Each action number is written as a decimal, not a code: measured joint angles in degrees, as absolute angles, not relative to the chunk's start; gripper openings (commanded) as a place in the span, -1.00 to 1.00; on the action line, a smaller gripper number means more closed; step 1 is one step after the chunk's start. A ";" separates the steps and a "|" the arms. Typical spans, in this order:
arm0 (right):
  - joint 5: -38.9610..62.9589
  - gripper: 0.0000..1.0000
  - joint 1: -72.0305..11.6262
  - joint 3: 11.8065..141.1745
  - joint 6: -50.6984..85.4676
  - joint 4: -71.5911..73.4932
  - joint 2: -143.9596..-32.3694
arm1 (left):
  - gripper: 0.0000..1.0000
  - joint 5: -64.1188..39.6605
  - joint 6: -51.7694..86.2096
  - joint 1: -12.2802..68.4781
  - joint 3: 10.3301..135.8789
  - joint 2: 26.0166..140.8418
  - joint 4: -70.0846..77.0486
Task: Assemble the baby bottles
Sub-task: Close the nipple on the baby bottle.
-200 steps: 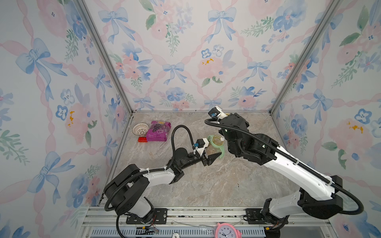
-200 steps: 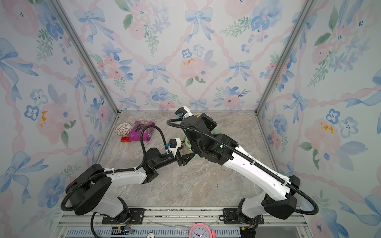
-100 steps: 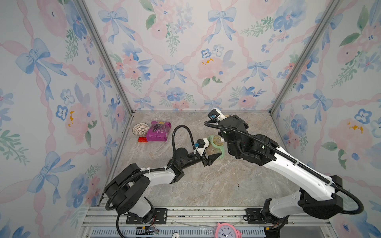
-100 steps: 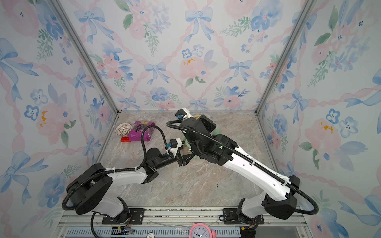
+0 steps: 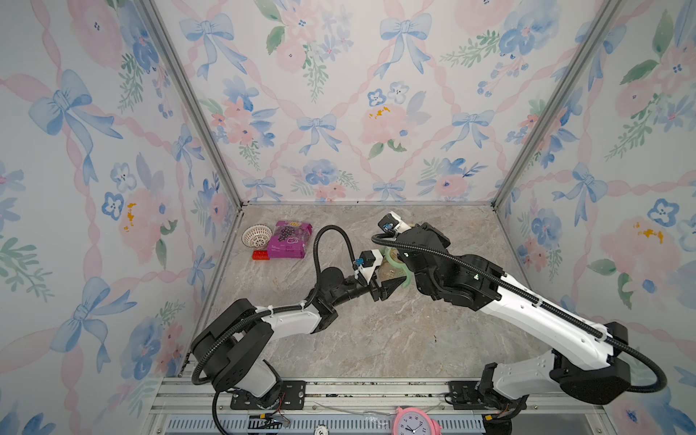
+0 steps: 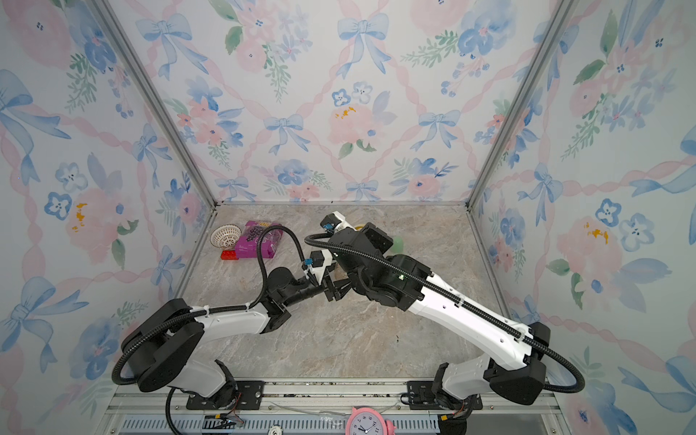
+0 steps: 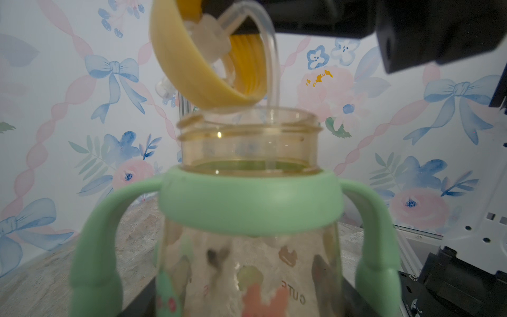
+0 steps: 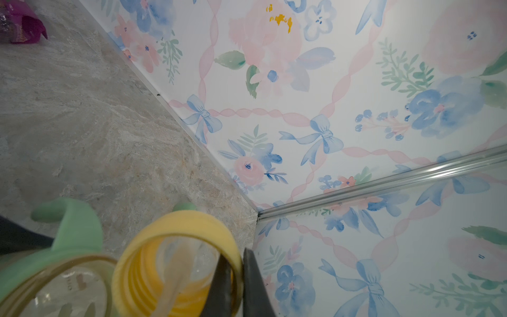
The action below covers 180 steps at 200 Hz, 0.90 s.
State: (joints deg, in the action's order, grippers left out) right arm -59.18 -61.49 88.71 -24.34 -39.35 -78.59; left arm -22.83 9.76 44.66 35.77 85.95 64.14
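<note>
The amber-tinted jar [image 7: 249, 142] of the baby bottles stands upright with the pale green two-handled ring [image 7: 249, 203] round its neck. My left gripper [image 7: 249, 288] is shut on the jar's lower body, and it shows in a top view [image 5: 389, 286] beside the jar [image 5: 391, 265]. Tilted just above the jar's open mouth hangs the yellow collar [image 7: 192, 71], its clear straw [image 7: 270, 68] dipping into the mouth. My right gripper [image 8: 238, 277] is shut on the collar's wall [image 8: 175, 263], one finger inside and one finger [image 8: 255, 288] outside. The right arm hides that grip in both top views.
A white lattice basket [image 5: 257, 235], a purple snack packet [image 5: 290, 239] and a small red block [image 5: 260, 255] lie at the back left. A pale green rounded piece [image 6: 397, 244] peeks out behind the right arm. A pink clock [image 5: 412, 422] sits at the front rail. Walls close three sides.
My right wrist has come down slightly over the jar with the collar. The left arm and the jar have stayed put.
</note>
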 measured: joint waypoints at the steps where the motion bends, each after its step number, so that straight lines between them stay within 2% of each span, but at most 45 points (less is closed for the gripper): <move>1: -59.09 -0.82 -61.58 88.55 -24.29 -39.38 -78.50 | -0.84 -22.87 9.76 44.62 35.79 85.95 64.01; 51: -56.86 -0.66 -64.66 83.81 -24.05 -38.74 -75.61 | -0.91 -23.62 10.63 44.23 36.71 86.98 61.36; 65: -56.80 -0.42 -65.45 82.65 -23.99 -38.44 -74.96 | -0.93 -23.59 10.83 44.05 36.91 87.15 60.66; 103: -55.92 -0.19 -66.72 79.81 -24.21 -38.52 -73.82 | -0.95 -23.38 10.87 43.75 37.23 87.35 60.03; 115: -55.18 -0.03 -67.20 79.11 -23.53 -38.79 -73.19 | -0.96 -23.38 11.00 43.72 37.23 87.35 59.96; 129: -52.58 0.09 -67.64 78.43 -22.44 -39.20 -71.90 | -0.96 -23.40 11.00 43.70 37.26 87.35 60.10; 141: -49.56 0.26 -67.77 78.26 -20.88 -39.57 -70.50 | -0.96 -23.40 11.00 43.70 37.28 87.35 60.12; 180: -40.62 0.54 -67.83 78.22 -15.68 -40.07 -65.60 | -0.96 -23.40 11.00 43.68 37.28 87.35 60.40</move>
State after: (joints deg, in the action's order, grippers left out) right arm -40.62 -67.83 78.22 -15.68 -40.07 -65.60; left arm -23.40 11.00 43.68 37.28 87.35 60.40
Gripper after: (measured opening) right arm 0.728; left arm 0.720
